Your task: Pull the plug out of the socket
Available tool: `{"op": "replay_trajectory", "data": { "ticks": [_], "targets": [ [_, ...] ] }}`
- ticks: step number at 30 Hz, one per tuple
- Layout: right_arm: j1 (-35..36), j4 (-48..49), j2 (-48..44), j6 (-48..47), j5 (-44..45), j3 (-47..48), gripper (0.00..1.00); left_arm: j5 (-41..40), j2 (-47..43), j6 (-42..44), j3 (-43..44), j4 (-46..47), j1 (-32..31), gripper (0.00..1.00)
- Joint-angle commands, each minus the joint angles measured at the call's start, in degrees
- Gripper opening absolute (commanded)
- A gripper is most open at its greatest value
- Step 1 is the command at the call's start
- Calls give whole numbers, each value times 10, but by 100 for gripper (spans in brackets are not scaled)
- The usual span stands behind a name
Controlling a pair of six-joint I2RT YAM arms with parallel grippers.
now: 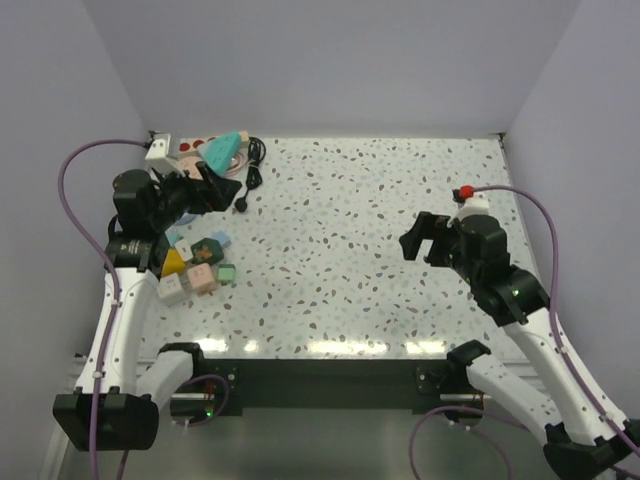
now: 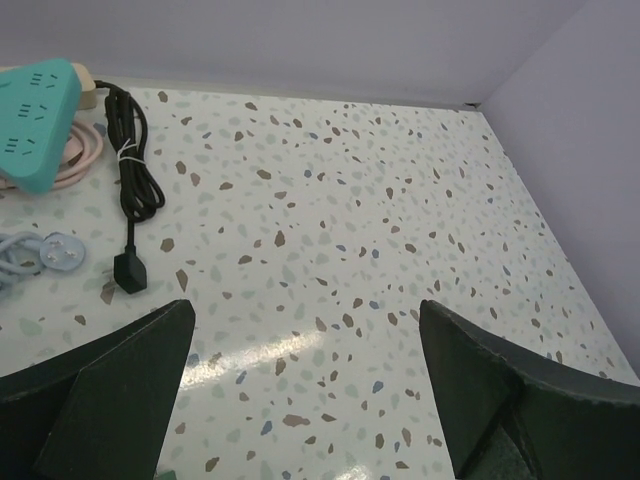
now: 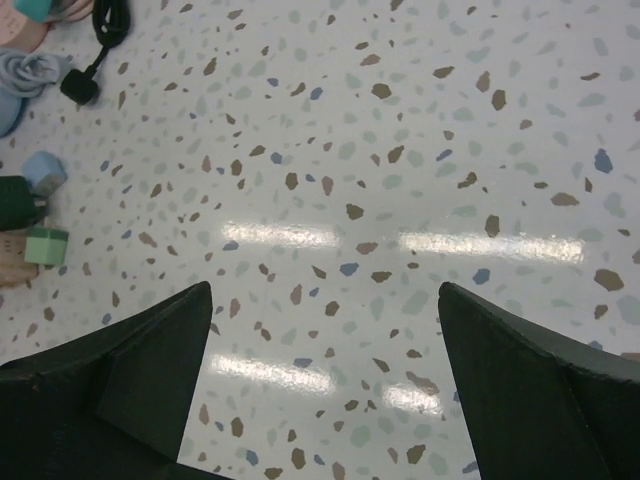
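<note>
- The right gripper (image 3: pixel 325 300), lower right in the overhead view, hangs above the table (image 3: pixel 400 150), jaws wide and empty.
- The left gripper (image 2: pixel 305 325), at the left edge, also gapes with nothing in it.
- The plug (image 2: pixel 128 270) lies loose on the table, in no outlet I can see, near the socket (image 1: pixel 188 149) in the upper left corner.
- I'd judge the plug already free. Any next move calls for the left arm to check under the teal strip (image 2: pixel 35 110) that is the socket.

Speckled terrazzo-patterned tabletop (image 2: pixel 350 200) gleams glossy and smooth; small black plastic plug (image 2: pixel 129 271) looks matt, teal triangular plastic strip (image 2: pixel 35 120) smooth
</note>
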Motion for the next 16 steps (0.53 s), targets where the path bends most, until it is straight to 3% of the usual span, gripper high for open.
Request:
{"op": "replay_trajectory", "data": {
  "ticks": [1,13,16],
  "targets": [
    [-2,-13,-22,2,96,-37,99,-5,-8,15,-14,-14,-5,100],
    [-1,-1,-25,18,215,-89,99,-9,0,33,42,-30,-26,100],
    [-2,23,-36,8,207,-97,88,-14,1,36,49,-28,-33,100]
  ]
}}
